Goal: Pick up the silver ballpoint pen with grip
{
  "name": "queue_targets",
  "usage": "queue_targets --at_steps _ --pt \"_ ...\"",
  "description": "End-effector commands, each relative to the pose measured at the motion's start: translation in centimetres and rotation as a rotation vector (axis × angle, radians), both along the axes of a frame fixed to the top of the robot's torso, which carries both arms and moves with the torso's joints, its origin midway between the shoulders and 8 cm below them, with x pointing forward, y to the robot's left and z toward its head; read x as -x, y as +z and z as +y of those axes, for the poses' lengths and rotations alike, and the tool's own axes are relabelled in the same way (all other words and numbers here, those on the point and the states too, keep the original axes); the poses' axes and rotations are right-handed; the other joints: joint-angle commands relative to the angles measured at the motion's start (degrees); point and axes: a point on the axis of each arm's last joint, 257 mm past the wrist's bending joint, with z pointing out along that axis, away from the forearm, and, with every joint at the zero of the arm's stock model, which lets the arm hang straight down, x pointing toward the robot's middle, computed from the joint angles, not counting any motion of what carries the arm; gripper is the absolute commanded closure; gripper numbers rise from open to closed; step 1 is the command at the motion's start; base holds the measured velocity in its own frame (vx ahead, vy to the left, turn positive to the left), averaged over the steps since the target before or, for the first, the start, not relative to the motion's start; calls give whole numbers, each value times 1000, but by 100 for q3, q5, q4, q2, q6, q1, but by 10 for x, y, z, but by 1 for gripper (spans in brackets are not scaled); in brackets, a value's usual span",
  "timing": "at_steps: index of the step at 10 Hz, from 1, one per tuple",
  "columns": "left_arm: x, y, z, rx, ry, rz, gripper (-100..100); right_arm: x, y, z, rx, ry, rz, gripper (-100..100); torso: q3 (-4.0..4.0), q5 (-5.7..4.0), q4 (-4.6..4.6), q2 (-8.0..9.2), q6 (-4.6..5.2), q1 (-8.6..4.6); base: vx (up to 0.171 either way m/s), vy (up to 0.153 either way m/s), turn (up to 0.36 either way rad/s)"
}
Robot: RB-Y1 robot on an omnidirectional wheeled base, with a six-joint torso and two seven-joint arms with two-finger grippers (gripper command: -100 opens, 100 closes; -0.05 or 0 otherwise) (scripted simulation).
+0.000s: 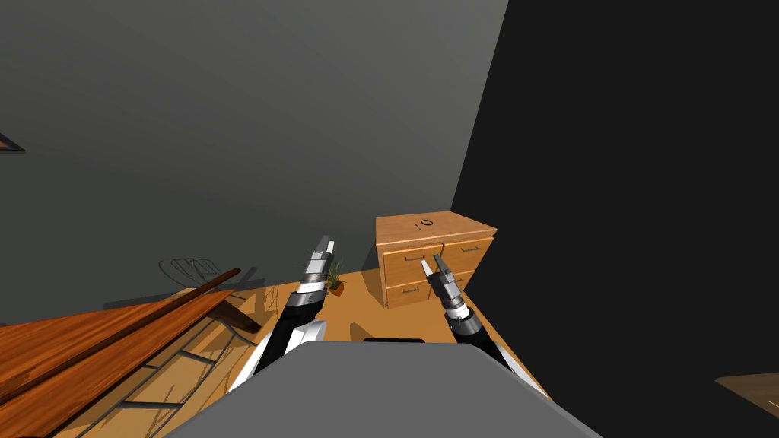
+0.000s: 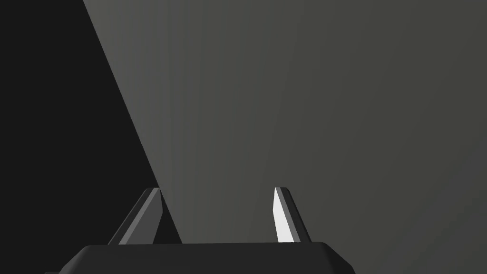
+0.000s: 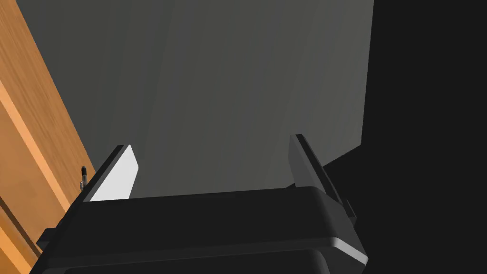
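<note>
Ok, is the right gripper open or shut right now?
Open. In the right wrist view the right gripper has its two fingers standing wide apart, with nothing held between them.

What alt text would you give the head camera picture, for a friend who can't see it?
A wooden drawer chest stands by a grey wall, a tiny pen and a small ring on top. Two robot arms point toward it, left claw and right claw open and empty. A wooden table lies left, a black area right.
</note>
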Motion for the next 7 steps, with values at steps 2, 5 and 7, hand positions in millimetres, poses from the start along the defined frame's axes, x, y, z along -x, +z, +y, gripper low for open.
queue_targets --at_steps 2,5,7 --pt "0 0 0 0 0 0 0 4 -33 5 13 64 86 -100 1 0 -1 3 -1 6 -88 47 55" --pt "0 0 0 0 0 0 0 15 -89 10 15 148 232 -100 -1 2 0 -2 1 6 -79 51 75" --pt "0 0 0 0 0 0 0 25 -126 5 38 183 324 -100 -3 1 -1 -4 2 1 -80 36 73"
